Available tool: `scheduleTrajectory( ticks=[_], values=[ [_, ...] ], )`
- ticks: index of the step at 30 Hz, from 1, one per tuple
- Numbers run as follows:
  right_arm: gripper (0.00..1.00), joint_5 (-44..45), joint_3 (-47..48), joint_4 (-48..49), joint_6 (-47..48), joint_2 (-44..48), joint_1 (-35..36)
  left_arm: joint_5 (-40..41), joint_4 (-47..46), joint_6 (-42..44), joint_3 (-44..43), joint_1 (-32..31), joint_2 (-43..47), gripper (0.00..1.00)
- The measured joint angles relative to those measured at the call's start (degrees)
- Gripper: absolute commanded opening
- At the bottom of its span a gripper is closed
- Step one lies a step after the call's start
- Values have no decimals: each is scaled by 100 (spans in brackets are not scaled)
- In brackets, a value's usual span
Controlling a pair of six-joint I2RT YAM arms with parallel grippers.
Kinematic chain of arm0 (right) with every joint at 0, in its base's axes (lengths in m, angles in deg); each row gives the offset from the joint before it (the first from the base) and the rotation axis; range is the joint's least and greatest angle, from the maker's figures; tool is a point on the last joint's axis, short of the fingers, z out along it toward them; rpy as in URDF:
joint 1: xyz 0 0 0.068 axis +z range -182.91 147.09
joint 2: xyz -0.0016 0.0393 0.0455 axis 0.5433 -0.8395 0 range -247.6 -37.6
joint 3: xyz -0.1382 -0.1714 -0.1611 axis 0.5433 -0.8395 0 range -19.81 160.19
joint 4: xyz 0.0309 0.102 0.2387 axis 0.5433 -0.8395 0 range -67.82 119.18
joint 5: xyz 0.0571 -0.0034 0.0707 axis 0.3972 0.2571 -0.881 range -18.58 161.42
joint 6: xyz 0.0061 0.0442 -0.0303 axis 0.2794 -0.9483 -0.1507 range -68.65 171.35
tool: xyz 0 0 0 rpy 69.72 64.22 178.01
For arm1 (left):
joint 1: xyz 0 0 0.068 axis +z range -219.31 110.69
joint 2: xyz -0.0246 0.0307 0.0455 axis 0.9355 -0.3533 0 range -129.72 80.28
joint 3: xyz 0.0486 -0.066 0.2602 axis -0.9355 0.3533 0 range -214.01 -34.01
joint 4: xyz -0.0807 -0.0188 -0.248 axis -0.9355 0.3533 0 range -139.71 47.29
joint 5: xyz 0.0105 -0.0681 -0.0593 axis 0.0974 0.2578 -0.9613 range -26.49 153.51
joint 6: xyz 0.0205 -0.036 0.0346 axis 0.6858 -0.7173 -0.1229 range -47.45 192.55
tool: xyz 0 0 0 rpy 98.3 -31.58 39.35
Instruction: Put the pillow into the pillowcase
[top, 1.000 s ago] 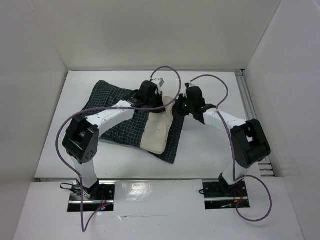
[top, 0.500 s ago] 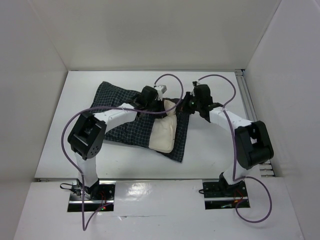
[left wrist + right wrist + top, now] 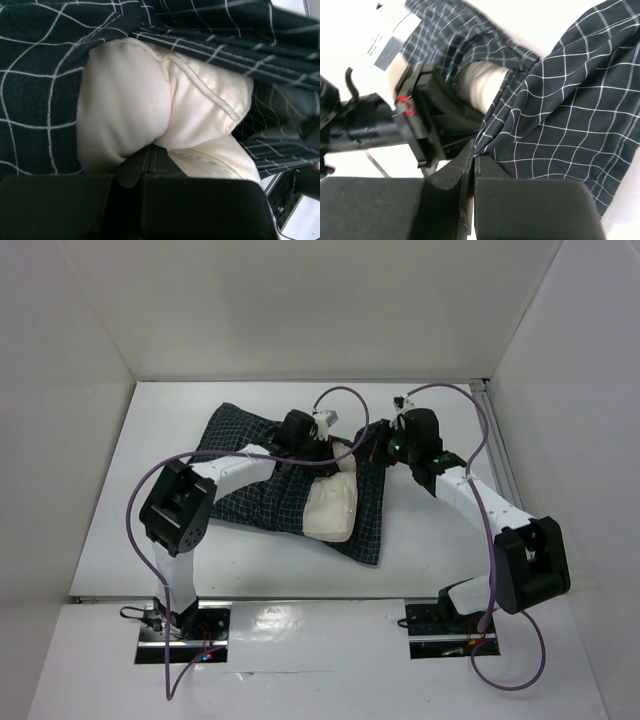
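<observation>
Pillow (image 3: 332,512) — partway inside pillowcase (image 3: 368,528)

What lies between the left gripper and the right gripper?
Between the left gripper and the right gripper lie a fold of the pillowcase and a patch of the pillow, shown in the right wrist view.

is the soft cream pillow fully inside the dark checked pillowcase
Partly in: one end of the cream pillow shows outside the dark grid-checked fabric pillowcase.

the cream pillow (image 3: 332,512) lies mostly inside the crumpled dark checked pillowcase (image 3: 262,475), 1 end showing.
</observation>
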Motion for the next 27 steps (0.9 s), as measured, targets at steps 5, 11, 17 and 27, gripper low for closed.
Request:
scheduleTrajectory(
  ticks=[5,11,17,27],
  values=[
    [0,-494,0,2,127,0,92,-57,140,-166,-114,17,-79,0],
    [0,-905,-22,-170,702,157,317,-142,577,-479,-409,59,-179,0],
    [0,-719,-299,-699,1416,601,481,-393,817,-879,-479,149,-184,0],
    [35,-442,-619,-468,1534,267,817,-286,1314,-1049,-616,232,-308,0]
  ],
)
